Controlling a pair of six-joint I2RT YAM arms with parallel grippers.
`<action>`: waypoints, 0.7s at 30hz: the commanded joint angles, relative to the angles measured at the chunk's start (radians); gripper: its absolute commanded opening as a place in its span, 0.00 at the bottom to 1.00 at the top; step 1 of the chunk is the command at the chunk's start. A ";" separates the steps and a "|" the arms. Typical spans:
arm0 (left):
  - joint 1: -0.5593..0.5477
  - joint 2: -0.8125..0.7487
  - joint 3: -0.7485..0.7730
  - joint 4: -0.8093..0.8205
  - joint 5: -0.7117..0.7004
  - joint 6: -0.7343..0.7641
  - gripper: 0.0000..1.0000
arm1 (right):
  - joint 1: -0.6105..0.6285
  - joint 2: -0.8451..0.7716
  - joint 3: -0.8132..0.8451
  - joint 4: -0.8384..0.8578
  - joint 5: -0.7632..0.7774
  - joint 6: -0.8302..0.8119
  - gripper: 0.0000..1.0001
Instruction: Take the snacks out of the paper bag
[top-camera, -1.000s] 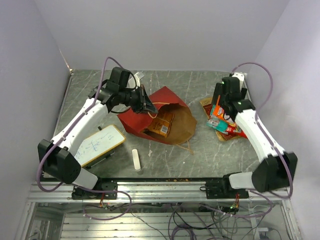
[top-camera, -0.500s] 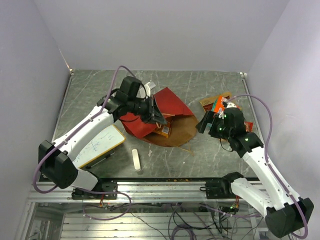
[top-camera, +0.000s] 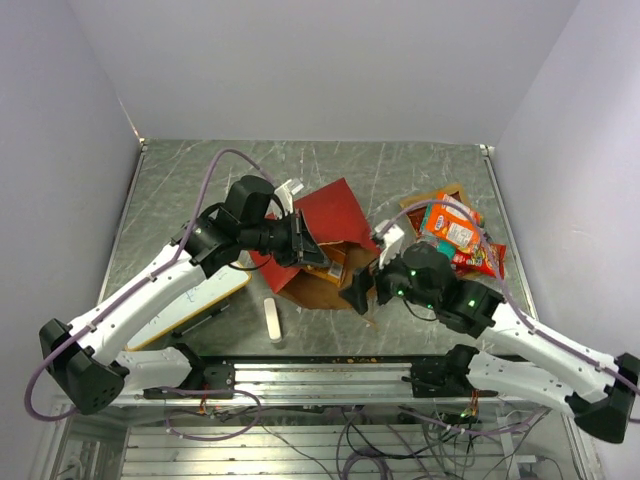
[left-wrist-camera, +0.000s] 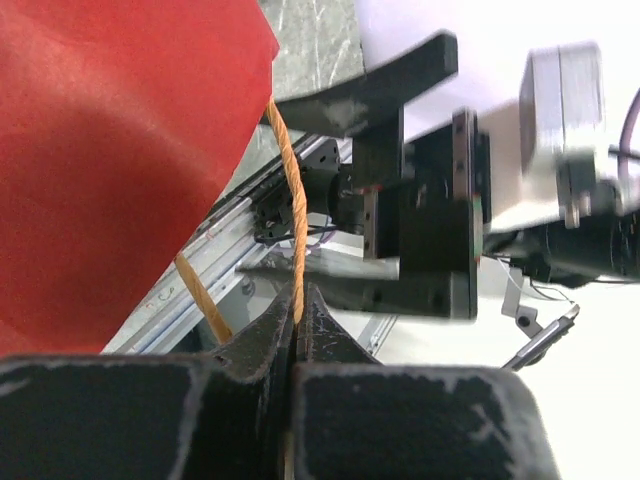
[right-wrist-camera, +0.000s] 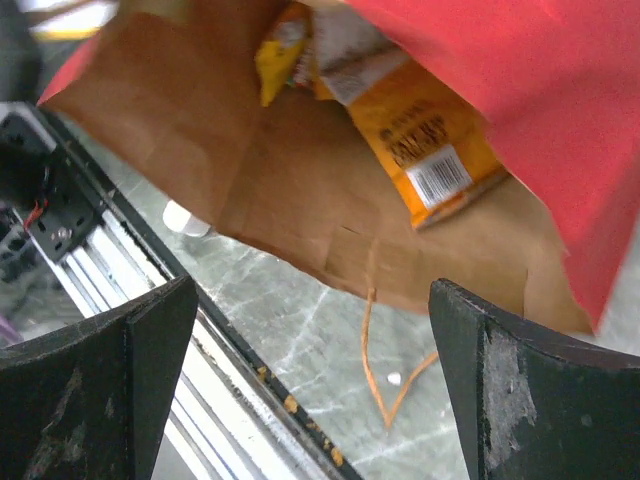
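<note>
**Top view.** The bag (top-camera: 335, 208) lies on its side at mid-table (top-camera: 180, 180), red side up, with its brown mouth facing the near edge. The left gripper (top-camera: 311, 250) is at the upper lip of the mouth and lifts it. The right gripper (top-camera: 362, 290) sits just in front of the mouth, well above the table. A packet (top-camera: 333, 263) shows inside the mouth. A pile of snacks (top-camera: 452, 232) lies on the table to the right of the bag, apart from it. A whiteboard (top-camera: 210, 296) lies partly under the left arm. An eraser (top-camera: 270, 320) lies near the front rail (top-camera: 330, 375).

**Left wrist view.** The left gripper (left-wrist-camera: 297, 318) is closed tight on the bag's tan handle (left-wrist-camera: 297, 215), which rises straight out from between the fingers. The red bag wall (left-wrist-camera: 120, 150) fills the left of the frame. The right gripper shows opposite, blurred, with its fingers spread.

**Right wrist view.** The right gripper (right-wrist-camera: 315, 385) has its fingers (right-wrist-camera: 100, 385) at full spread, with nothing between them. The brown bag interior (right-wrist-camera: 230, 170) lies directly ahead. An orange packet (right-wrist-camera: 430, 140) lies inside, on the lower wall under the red upper wall. A yellow packet (right-wrist-camera: 280, 45) sits deeper in. A second handle (right-wrist-camera: 383, 372) trails loose on the table below the mouth.
</note>
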 joint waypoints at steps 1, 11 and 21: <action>-0.001 0.004 -0.012 -0.002 -0.041 -0.012 0.07 | 0.148 0.044 -0.027 0.192 0.025 -0.213 1.00; 0.001 0.155 0.138 -0.053 -0.032 0.023 0.07 | 0.304 0.167 -0.166 0.447 0.201 -0.657 0.93; 0.013 0.171 0.210 -0.133 -0.091 0.014 0.07 | 0.263 0.293 -0.287 0.721 0.302 -0.922 0.66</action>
